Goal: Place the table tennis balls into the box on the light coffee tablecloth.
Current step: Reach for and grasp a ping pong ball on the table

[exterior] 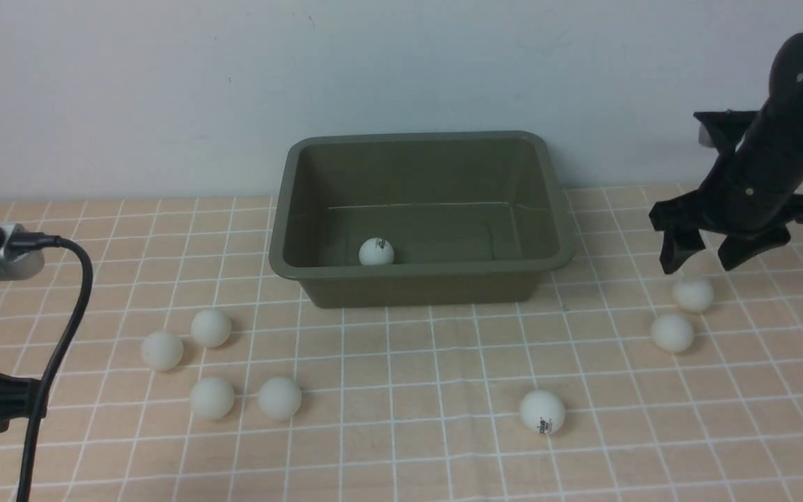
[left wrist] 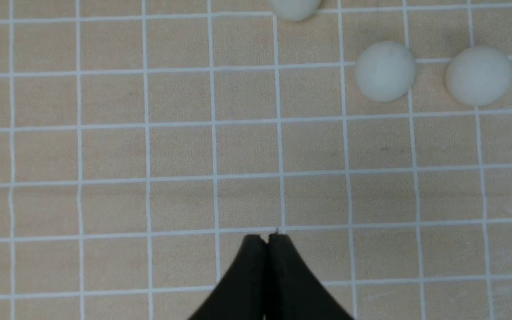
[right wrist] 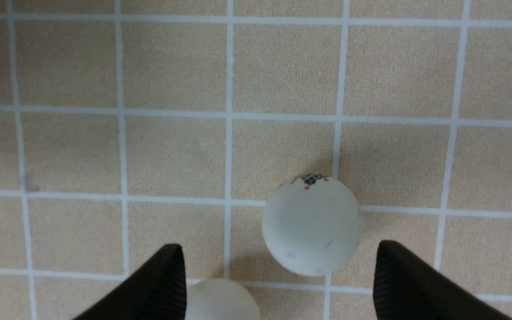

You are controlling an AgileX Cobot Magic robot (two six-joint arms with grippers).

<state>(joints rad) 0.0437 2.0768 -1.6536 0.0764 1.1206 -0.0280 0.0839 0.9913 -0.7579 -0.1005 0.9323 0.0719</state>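
One of the table tennis balls [exterior: 376,252] is sitting in the olive box [exterior: 415,287], down by its front wall, and the other seven are loose on the light coffee tablecloth [exterior: 408,362]. Four are bunched up front-left of the box, a lone one with a dark print is out front to the right, and a pair sits off on the right side. The right gripper [exterior: 702,263] hangs over the farther ball of the pair [exterior: 693,295], jaws wide open. From the wrist camera that ball sits between the fingers with a gap on each side, so nothing's grabbed. The left gripper [left wrist: 267,238] is off on the left over bare cloth, jaws pressed together on nothing. The box backs up to a pale wall [exterior: 164,90].
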